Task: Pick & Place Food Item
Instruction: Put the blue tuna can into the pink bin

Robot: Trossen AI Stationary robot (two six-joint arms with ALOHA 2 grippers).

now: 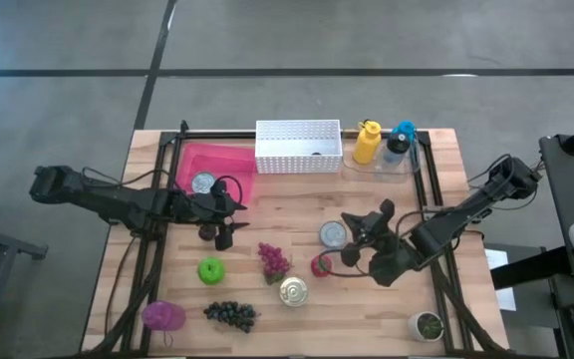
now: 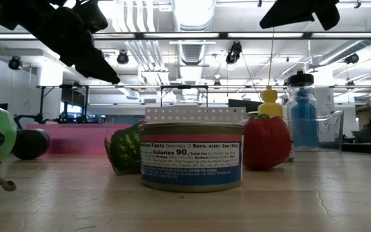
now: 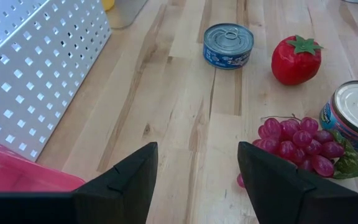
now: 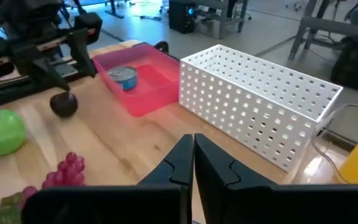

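— Grippers: how are they seen?
— Left gripper (image 1: pixel 229 206) is held part open and empty beside the pink tray (image 1: pixel 229 160); right gripper (image 1: pixel 355 237) is closed, empty.
— And the strawberry (image 1: pixel 321 264)?
— It is found just beside the right gripper.

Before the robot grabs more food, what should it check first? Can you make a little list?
1. Left gripper open, nothing in it: ok.
2. Right gripper shut and empty, waiting near the strawberry: ok.
3. Pink bin has room, only one tin inside: ok.
4. Dark plum free to pick, beside the pink bin, below the left gripper: ok.
5. Left gripper lined up over the dark plum: cannot tell.
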